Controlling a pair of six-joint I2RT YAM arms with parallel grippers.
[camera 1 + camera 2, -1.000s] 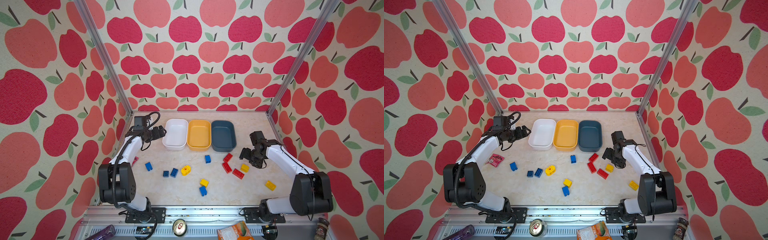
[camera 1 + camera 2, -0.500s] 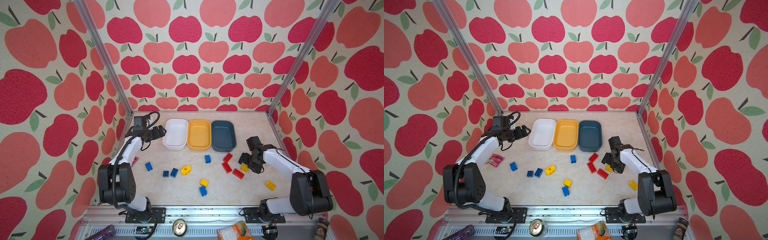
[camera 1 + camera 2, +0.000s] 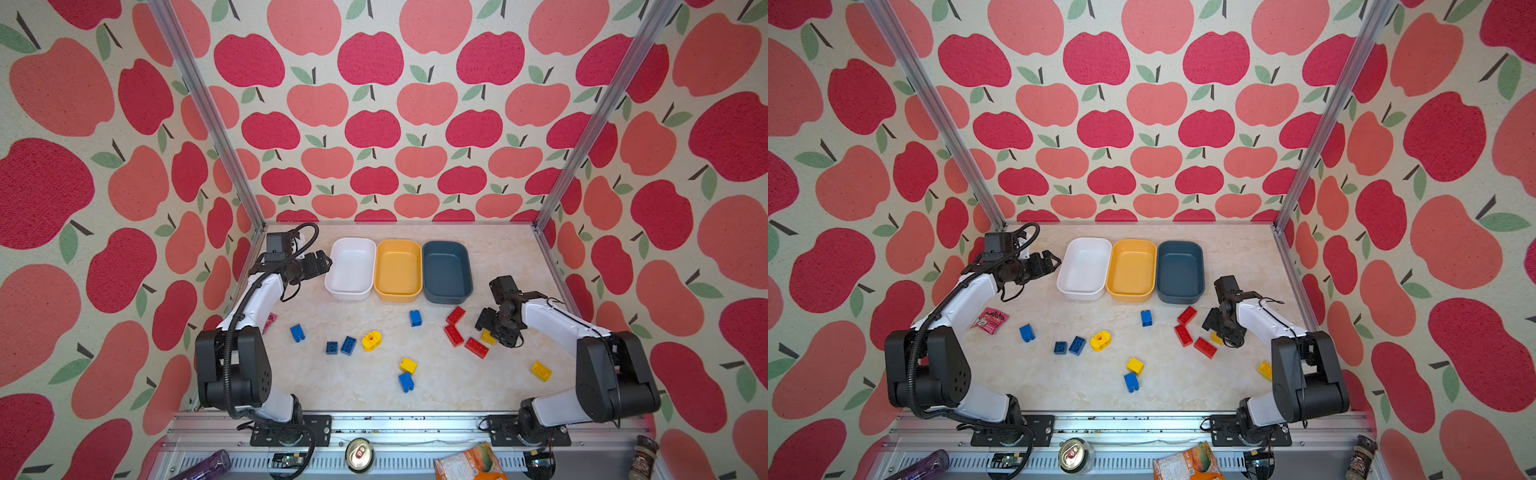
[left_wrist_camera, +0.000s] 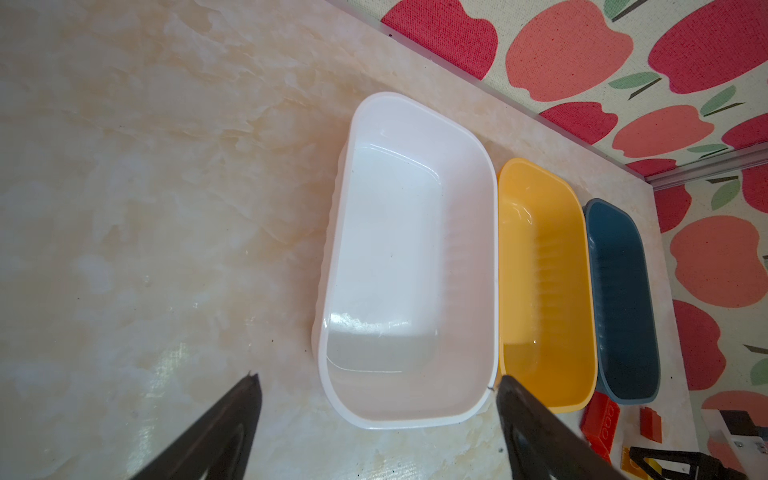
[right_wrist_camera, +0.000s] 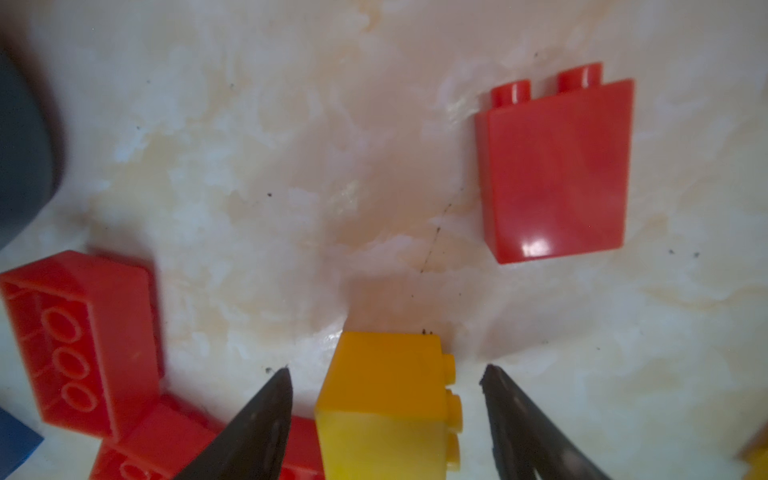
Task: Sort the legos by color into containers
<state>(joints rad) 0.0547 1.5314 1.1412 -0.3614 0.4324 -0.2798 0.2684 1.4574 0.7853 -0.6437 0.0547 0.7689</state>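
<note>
Lego (image 5: 386,411), yellow, lies between right pincer's (image 5: 385,369) parted jaws.

White tub (image 3: 351,270), yellow-orange tub (image 3: 398,270), slate-blue tub (image 3: 446,272) side by side at table (image 3: 503,257) rear, legos (image 3: 348,345) scattered nearer, jaws of right arm (image 3: 552,322) at yellow brick (image 3: 488,338)

We saw the whole counter (image 3: 457,386) from high in front in both top views; wrist cameras sat close to the white tub (image 4: 407,257) and yellow brick (image 5: 382,399).
</note>
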